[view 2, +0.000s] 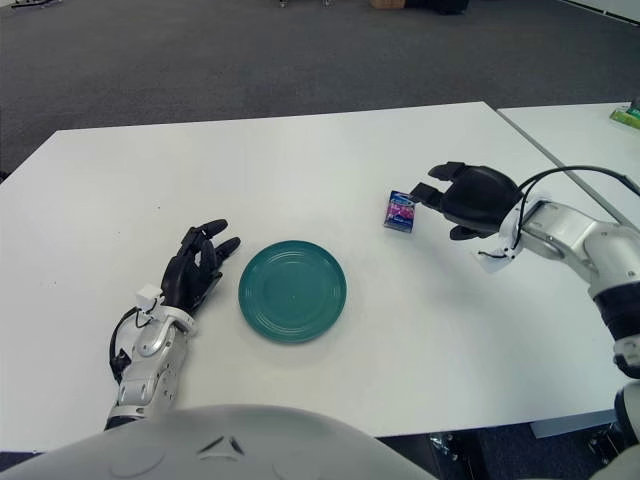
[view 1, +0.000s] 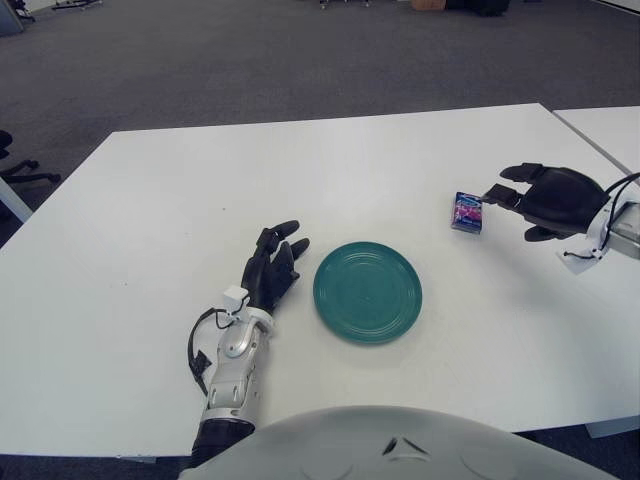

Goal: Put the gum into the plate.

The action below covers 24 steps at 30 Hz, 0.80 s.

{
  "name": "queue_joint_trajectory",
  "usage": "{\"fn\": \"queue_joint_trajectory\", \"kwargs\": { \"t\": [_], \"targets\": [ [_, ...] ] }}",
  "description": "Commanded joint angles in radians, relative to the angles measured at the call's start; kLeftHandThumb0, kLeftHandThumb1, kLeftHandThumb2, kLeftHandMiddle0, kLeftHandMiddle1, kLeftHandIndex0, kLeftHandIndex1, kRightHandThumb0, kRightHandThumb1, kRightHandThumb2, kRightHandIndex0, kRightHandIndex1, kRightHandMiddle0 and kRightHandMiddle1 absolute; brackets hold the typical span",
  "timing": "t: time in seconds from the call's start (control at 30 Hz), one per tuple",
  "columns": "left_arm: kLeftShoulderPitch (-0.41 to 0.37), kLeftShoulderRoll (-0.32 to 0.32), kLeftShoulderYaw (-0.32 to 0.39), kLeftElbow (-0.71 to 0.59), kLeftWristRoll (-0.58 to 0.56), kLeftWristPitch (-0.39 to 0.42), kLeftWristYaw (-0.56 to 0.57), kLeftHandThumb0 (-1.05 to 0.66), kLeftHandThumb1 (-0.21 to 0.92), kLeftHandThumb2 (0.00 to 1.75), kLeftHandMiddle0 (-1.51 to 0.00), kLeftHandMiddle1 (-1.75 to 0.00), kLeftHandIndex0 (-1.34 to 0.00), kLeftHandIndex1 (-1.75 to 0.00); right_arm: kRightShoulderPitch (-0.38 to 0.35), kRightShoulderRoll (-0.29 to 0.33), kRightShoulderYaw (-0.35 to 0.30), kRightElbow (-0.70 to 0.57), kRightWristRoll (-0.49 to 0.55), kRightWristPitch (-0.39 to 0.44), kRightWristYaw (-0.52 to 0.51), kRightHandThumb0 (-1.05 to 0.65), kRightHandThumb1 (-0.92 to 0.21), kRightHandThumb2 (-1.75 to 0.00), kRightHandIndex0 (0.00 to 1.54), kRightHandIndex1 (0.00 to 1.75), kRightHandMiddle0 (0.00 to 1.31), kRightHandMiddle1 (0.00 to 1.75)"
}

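A white table [view 1: 150, 220] carries all items, with grey carpet [view 1: 250, 60] behind it and a second white table [view 2: 570, 125] at the far right. The plate [view 1: 367, 291] is round, teal green with concentric ridges, sitting empty near the front centre of the table. The gum [view 1: 466, 212] is a small box, blue-edged with a pink and purple face, lying flat on the table well to the right of the plate and slightly farther back. The right hand [view 1: 552, 200] is reached in from the right edge, palm turned toward the gum, its fingers [view 1: 498, 195] spread and extended toward the packet; the fingertips sit just beside the box, and contact cannot be confirmed. It holds nothing. The left hand [view 1: 272, 266] shows just beside the plate on its left, fingers loosely extended and pointing away from the robot, also holding nothing. The right eye view shows more of the right forearm [view 2: 570, 235], its cable and elbow, plus a green item [view 2: 628, 117] on the second table; the left eye view cuts these off at the frame edge.
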Motion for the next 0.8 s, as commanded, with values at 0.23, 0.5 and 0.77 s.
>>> {"fn": "queue_joint_trajectory", "kwargs": {
  "t": [0.23,0.5,0.77],
  "targets": [
    [0.011,-0.006,-0.001,0.022,-0.012,0.002,-0.011,-0.81,0.92,0.79,-0.42,-0.59,-0.2,-1.08,-0.131,0.026,0.134,0.132,-0.104,-0.046,-0.115,-0.56,-0.86,-0.4,0.24,0.01,0.0,0.41],
    [0.005,-0.01,0.005,0.04,-0.029,-0.018,-0.024,-0.81,0.92,0.77,-0.43,-0.58,-0.21,-1.09,-0.24,0.066,0.236,0.28,-0.181,-0.03,-0.185,-0.59,-0.86,-0.4,0.23,0.0,0.0,0.3],
    [0.011,-0.02,0.004,0.047,-0.043,-0.037,-0.028,-0.8,0.92,0.74,-0.45,-0.59,-0.24,-1.11,-0.331,0.118,0.338,0.4,-0.251,0.008,-0.272,-0.62,-0.86,-0.38,0.24,0.0,0.0,0.26]
  ]
}}
